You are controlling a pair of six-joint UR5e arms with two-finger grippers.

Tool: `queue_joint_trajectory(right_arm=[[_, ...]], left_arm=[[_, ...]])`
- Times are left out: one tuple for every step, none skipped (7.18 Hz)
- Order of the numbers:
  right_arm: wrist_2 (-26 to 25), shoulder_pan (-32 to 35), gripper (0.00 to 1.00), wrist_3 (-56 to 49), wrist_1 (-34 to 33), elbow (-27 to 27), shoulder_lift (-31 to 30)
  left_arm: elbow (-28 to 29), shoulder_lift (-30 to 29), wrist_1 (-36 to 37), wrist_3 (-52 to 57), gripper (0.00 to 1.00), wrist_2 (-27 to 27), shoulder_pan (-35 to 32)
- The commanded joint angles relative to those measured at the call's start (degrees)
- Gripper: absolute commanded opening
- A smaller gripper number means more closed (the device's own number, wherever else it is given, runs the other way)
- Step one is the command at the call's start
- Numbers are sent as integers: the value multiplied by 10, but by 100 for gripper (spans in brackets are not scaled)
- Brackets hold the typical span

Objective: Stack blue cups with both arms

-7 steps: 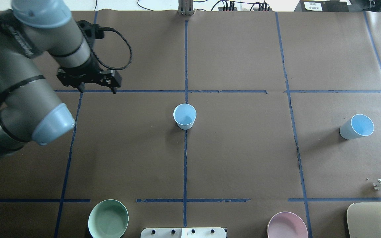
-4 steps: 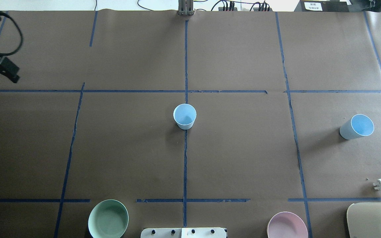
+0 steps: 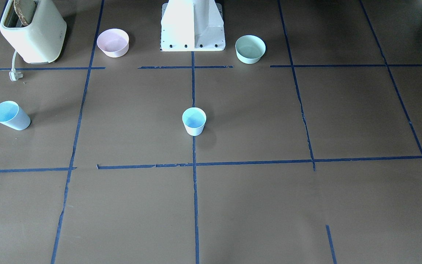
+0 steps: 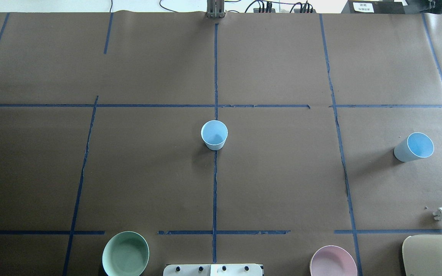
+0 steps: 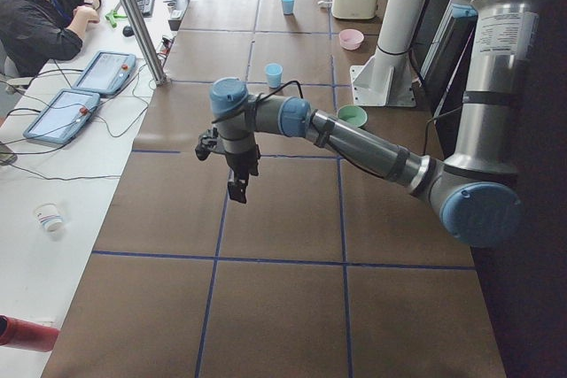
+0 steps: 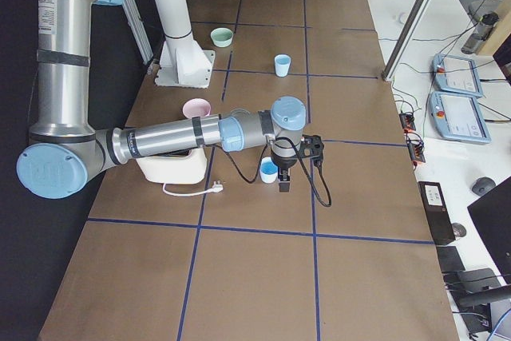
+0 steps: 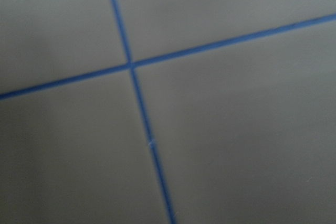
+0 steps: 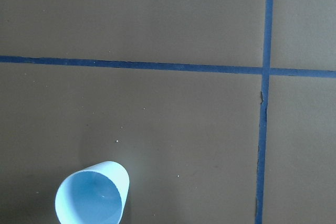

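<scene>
One blue cup stands upright at the table's middle, on the centre tape line. The other blue cup stands at the right side and looks tilted from overhead. Neither arm shows in the overhead or front views. In the exterior left view my left gripper hangs above bare table, far from both cups. In the exterior right view my right gripper hangs just beside the right-hand cup. That cup shows low in the right wrist view. Both grippers are open.
A mint-green bowl and a pink bowl sit near the white pedestal base. A cream toaster with a loose plug is at the near right corner. An operator sits beyond the far edge.
My left arm has swung left and gone out of the overhead view. Both cups have stayed in place.
</scene>
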Motion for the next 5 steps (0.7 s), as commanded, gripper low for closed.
queue_joint_trajectory(right_arm=[[-3, -50, 100, 119, 78, 5, -3], [-11, -90, 100, 206, 159, -2, -6], [-37, -118, 100, 226, 207, -23, -11], [-42, -127, 100, 228, 237, -42, -14], [-43, -135, 100, 228, 249, -49, -15]], left_arm=[[5, 64, -62, -12, 100, -38, -26], [9, 66, -76, -18, 100, -38, -26], [9, 66, -76, -18, 100, -38, -26], [8, 66, -76, -18, 100, -39, -26], [7, 66, -76, -18, 100, -39, -26]])
